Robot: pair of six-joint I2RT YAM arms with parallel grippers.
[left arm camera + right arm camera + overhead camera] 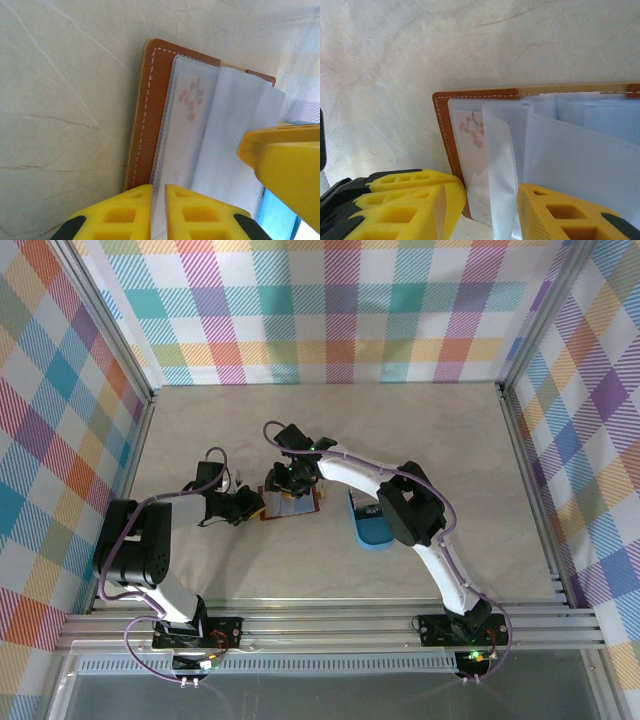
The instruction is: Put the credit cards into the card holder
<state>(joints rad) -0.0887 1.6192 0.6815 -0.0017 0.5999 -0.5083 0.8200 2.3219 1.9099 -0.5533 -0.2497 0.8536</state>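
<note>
Card holder lies open on the table with its clear sleeves fanned up, between the two grippers.

Left gripper: fingers drawn together to a thin slit at the holder's near edge. A sleeve edge runs toward the slit; cannot tell whether it is nipped. From these fingers the holder stretches straight ahead, long side running away from them, leather cover to their left, sleeves to their right.

Right gripper: fingers apart, straddling the sleeves, with a pale round-cornered leaf standing between them. Card or empty sleeve: cannot tell, nor whether the pads press on it. A blossom-printed card sits in the sleeve just ahead of one finger.

Judgement: the right arm is the nearer, working one. The coming move turns on lining that leaf up with a sleeve mouth ahead of its fingers.

Blue tray lies beyond the right gripper, its contents partly covered by the arm.
</note>
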